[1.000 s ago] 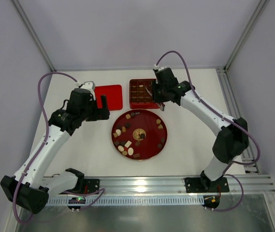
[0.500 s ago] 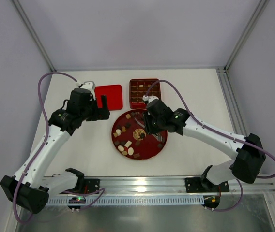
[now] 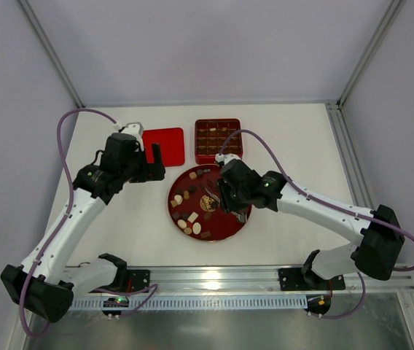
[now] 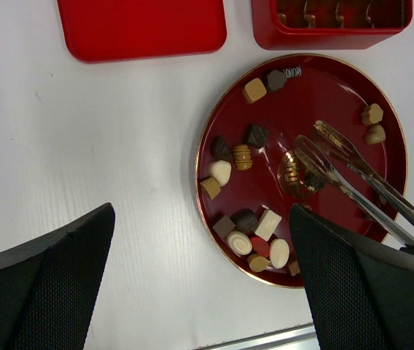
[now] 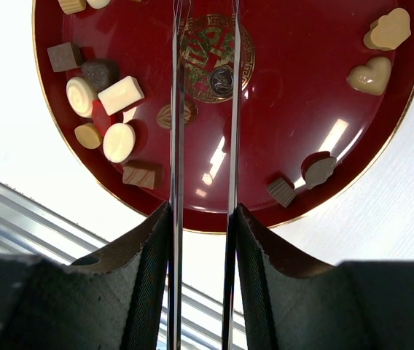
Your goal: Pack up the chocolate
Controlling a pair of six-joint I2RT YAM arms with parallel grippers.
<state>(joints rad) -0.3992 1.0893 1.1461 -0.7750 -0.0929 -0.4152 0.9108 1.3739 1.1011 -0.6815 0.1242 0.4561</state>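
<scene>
The chocolate [image 3: 192, 217] lies as many small dark, tan and cream pieces around the round red plate [image 3: 225, 219]. My right gripper [image 3: 225, 195] is shut on metal tongs [image 3: 208, 200], held over the plate's middle. In the right wrist view the tongs [image 5: 176, 109] run between the fingers [image 5: 149, 248] with their arms apart, and a dark round piece [image 5: 221, 80] lies between them on the gold emblem. My left gripper [image 4: 200, 219] hangs open over bare table left of the plate [image 4: 338, 87], holding nothing.
A red partitioned box [image 3: 218, 138] with pieces in several cells stands behind the plate. Its flat red lid [image 3: 164, 146] lies to the left of it. An aluminium rail [image 3: 265, 277] runs along the near table edge.
My right arm has swung the tongs from over the box back to the plate's middle and lowered them. The left arm has not moved.
</scene>
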